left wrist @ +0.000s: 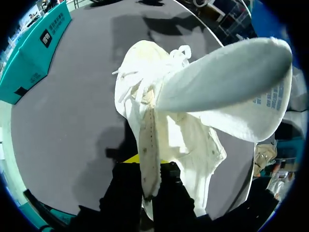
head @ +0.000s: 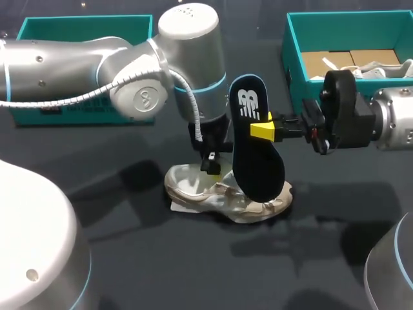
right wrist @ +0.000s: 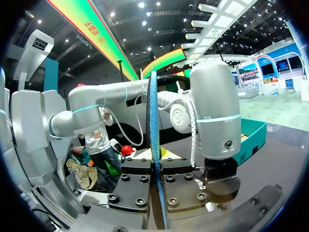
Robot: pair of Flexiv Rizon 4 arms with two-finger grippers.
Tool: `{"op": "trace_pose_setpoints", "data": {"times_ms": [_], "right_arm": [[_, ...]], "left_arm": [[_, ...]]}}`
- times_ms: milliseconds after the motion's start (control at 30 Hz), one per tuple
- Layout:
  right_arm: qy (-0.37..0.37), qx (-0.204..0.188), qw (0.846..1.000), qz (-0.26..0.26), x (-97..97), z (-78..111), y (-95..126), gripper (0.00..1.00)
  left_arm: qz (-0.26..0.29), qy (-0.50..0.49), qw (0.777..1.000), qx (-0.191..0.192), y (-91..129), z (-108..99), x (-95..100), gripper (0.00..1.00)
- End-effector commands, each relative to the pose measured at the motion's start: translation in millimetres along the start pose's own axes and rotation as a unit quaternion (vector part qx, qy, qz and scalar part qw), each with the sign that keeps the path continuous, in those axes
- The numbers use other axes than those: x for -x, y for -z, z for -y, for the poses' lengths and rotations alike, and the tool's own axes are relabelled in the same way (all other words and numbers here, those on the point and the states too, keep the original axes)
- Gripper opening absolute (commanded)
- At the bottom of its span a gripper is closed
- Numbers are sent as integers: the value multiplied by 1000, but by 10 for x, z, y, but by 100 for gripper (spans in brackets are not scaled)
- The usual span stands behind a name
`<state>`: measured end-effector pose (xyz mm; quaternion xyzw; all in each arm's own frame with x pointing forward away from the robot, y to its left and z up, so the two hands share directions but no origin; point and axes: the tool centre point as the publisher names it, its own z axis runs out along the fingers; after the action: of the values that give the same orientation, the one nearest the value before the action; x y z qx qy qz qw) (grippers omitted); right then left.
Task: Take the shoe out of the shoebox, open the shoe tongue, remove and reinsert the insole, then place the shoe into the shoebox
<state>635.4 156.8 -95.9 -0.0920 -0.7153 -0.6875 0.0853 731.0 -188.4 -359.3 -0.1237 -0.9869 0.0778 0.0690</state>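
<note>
Right gripper (head: 264, 129) is clamped on the insole (head: 257, 165), with its yellow tips squeezing the flat faces about mid-length. It's holding the insole upright, toe end down, just over the shoe (head: 213, 194). The insole is a thin, flexible slab, dark on top and blue underneath. Left gripper (left wrist: 147, 166) is pinched shut on a perforated cream flap (left wrist: 148, 140) of the shoe's upper. The shoe is soft and off-white, and sits on the dark matte table (head: 116, 258). There's a teal shoebox (head: 293, 58) at the back right and a second teal box (head: 84, 29) at the back left.

A gripper could pass over the near table (head: 193, 271); above the shoe (head: 193, 187), the upright insole (head: 258, 158) and left gripper (head: 213, 169) block.
</note>
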Motion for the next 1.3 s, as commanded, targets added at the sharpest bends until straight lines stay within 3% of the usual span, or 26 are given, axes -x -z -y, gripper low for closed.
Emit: {"op": "trace_pose_setpoints", "data": {"times_ms": [33, 133, 200, 567, 667, 867, 1000, 1300], "right_arm": [[0, 0, 1000, 1, 0, 7, -19, 0], [0, 0, 1000, 1, 0, 7, -19, 0], [0, 0, 1000, 1, 0, 7, -19, 0], [0, 0, 1000, 1, 0, 7, -19, 0], [0, 0, 1000, 1, 0, 7, -19, 0], [0, 0, 1000, 1, 0, 7, -19, 0], [0, 0, 1000, 1, 0, 7, -19, 0], [0, 0, 1000, 1, 0, 7, -19, 0]], "left_arm": [[-15, -37, 999, -2, 242, -9, 24, 0], [-32, -107, 994, -7, 357, -4, 20, 0], [21, -133, 991, 9, 451, -9, 9, 0], [21, -133, 991, 9, 451, -9, 9, 0], [-16, -224, 974, -16, 509, -66, 146, 0], [-5, -353, 936, 14, 610, -109, 313, 0], [5, -406, 913, 45, 600, -93, 325, 0], [0, -494, 868, 43, 607, -80, 231, 0]]}}
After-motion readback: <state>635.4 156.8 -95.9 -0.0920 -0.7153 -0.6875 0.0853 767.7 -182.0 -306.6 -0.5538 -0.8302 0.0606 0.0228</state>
